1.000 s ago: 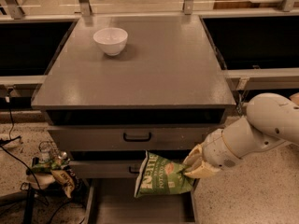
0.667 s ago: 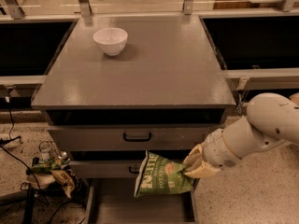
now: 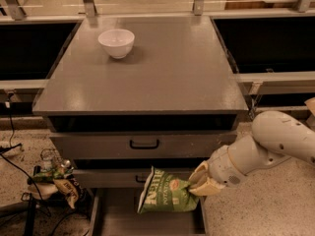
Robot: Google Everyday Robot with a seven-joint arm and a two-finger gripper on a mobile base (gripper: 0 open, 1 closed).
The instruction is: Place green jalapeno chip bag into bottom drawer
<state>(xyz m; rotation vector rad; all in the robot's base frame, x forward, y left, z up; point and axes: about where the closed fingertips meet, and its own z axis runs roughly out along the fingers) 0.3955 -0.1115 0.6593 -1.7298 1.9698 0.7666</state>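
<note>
Green jalapeno chip bag [image 3: 165, 196] held over the bottom drawer [image 3: 118, 221].
You see the gripper [image 3: 196, 185] at the bag's 3 o'clock edge, jaws clamped on it; the bag hangs above the open drawer's floor, white bowl [image 3: 116, 42] well apart at 11 o'clock on the cabinet top [image 3: 172, 77].

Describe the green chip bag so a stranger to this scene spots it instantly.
Find the grey cabinet with the white bowl on top, then drop to the open bottom drawer. Above it hangs the green jalapeno chip bag, its right edge in the gripper; unlike the brownish wrappers at left, it is green with white lettering.
</note>
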